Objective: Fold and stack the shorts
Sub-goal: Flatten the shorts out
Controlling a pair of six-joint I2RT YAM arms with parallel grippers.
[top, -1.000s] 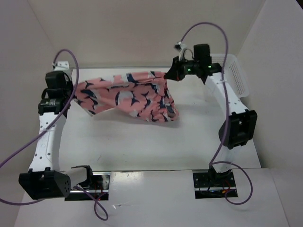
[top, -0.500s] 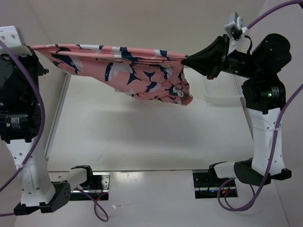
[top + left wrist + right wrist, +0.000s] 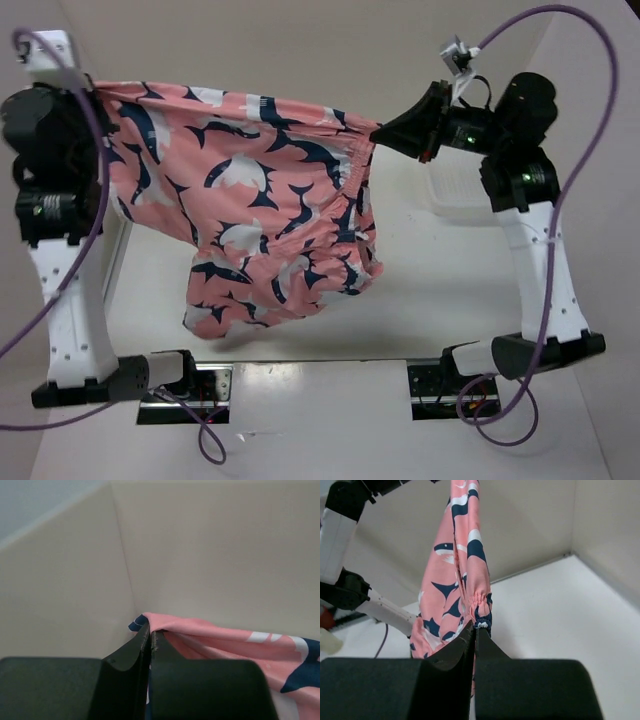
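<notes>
One pair of salmon-pink shorts (image 3: 255, 200) with navy-and-white sharks hangs in the air, stretched along its side from leg hem to waistband between both arms, the rest hanging toward the table. My left gripper (image 3: 92, 92) is shut on a leg hem corner; the left wrist view shows pink fabric (image 3: 210, 637) pinched at its tips (image 3: 150, 627). My right gripper (image 3: 380, 132) is shut on the right, gathered waistband corner; in the right wrist view the shorts (image 3: 455, 595) hang from its tips (image 3: 475, 628). No other pair shows.
A white mesh basket (image 3: 465, 195) sits at the back right, partly behind the right arm. The white table (image 3: 440, 300) lies below the hanging shorts. Beige walls close in the back and both sides.
Both arms have lifted the shorts higher and spread apart. The bunched fabric has dropped open and now hangs between the grippers, its lower part still bunched.
</notes>
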